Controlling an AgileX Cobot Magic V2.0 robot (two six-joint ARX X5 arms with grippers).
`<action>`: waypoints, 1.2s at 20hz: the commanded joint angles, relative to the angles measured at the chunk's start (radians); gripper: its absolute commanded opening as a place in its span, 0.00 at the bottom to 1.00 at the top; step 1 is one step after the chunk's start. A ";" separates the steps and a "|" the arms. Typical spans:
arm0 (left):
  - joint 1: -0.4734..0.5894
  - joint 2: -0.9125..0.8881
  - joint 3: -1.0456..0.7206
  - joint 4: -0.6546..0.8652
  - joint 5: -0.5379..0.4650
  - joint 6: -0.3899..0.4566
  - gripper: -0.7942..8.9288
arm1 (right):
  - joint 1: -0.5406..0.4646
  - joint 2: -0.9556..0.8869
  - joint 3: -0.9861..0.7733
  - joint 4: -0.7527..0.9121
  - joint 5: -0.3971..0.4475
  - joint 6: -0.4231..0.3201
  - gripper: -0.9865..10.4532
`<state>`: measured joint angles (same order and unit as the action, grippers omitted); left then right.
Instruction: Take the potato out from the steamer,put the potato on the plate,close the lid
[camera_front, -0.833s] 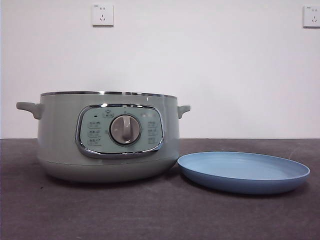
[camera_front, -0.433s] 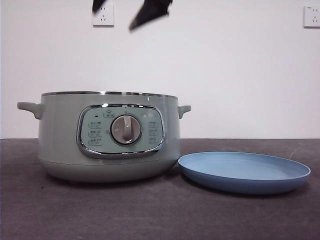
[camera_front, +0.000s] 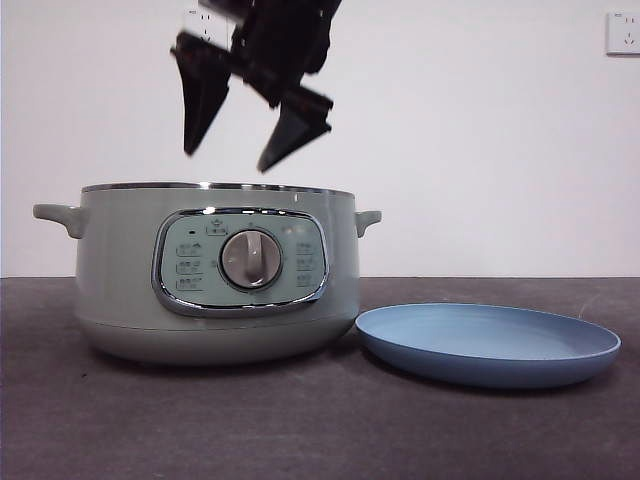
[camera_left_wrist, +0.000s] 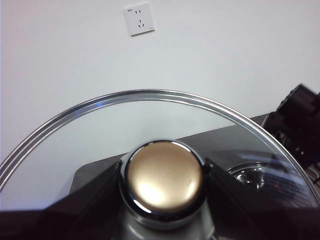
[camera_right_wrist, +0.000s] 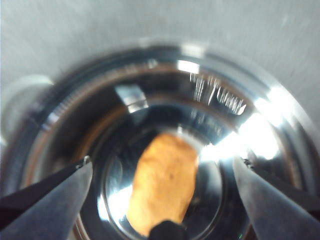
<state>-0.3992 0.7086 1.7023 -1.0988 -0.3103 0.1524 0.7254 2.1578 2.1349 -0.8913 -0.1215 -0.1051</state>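
Sage-green steamer (camera_front: 215, 275) sits on the dark table (camera_front: 300, 430), left of centre in the front view, control panel with its dial (camera_front: 250, 259) facing the camera, 2 side handles, chrome rim on top, no lid on it. Light-blue plate (camera_front: 488, 345) lies flat just right of the steamer, its near-left edge close to the pot's base; whether they touch cannot be told. Plate is bare.

Right gripper (camera_front: 232, 150) hangs above the steamer's open mouth in the front view, 2 black jaws spread wide and pointing down, tips just above the rim and gripping nothing. In the right wrist view the right gripper (camera_right_wrist: 162, 200) looks straight down into the shiny metal bowl of the steamer (camera_right_wrist: 150, 65); the potato (camera_right_wrist: 163, 180), orange-brown and oval, lies on the bowl's floor, between the 2 parted jaws and below them. That view is blurred.

Left gripper (camera_left_wrist: 162, 190) is clamped on the knob (camera_left_wrist: 162, 176) of the lid (camera_left_wrist: 150, 97), a jaw pressed on each side of it. Knob looks gold-tan with a chrome collar here. Lid is clear glass with a chrome rim, held up on edge, white wall and a socket (camera_left_wrist: 139, 19) behind it. Through the glass, part of the steamer's chrome interior (camera_left_wrist: 247, 175) shows, with the other arm dark at the edge.

White wall with 2 sockets backs the front view.
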 joint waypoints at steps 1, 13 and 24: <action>0.002 -0.010 0.016 0.050 0.001 -0.003 0.07 | 0.003 0.039 0.000 -0.018 -0.003 -0.005 0.54; 0.002 -0.010 0.016 0.038 0.000 -0.002 0.07 | 0.005 0.158 0.000 -0.034 -0.009 0.011 0.52; 0.002 0.089 0.016 0.082 0.014 -0.001 0.07 | 0.017 -0.060 0.004 -0.095 -0.002 -0.055 0.08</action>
<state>-0.3992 0.8112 1.7027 -1.0691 -0.2913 0.1524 0.7425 2.0857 2.1361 -0.9909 -0.1230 -0.1459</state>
